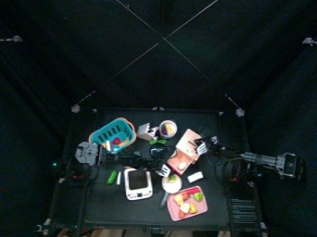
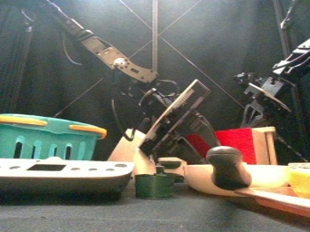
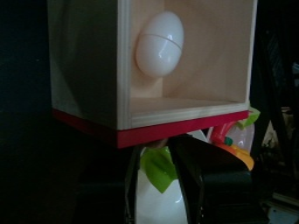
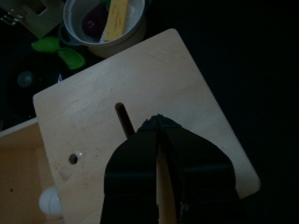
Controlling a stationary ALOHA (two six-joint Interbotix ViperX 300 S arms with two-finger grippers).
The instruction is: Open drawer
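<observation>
From above, the wooden drawer box point(image 1: 188, 148) lies at mid-table, well right of the teal basket point(image 1: 113, 133), with the left gripper point(image 1: 158, 139) beside it. At table height, the box stands level behind a black pan handle. The left wrist view shows jaws partly open, holding nothing, under the red-edged drawer containing a white egg point(image 3: 160, 41). The right gripper point(image 4: 163, 175) hovers over the box, apparently closed.

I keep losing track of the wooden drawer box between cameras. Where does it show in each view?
Top view: wooden drawer box right of table centre, well apart from the teal basket.
Front view: right of centre, level, behind the pan.
Left wrist view: fills the upper frame, white egg inside.
Right wrist view: pale panel across the middle.
Shared landmark: its red front.
</observation>
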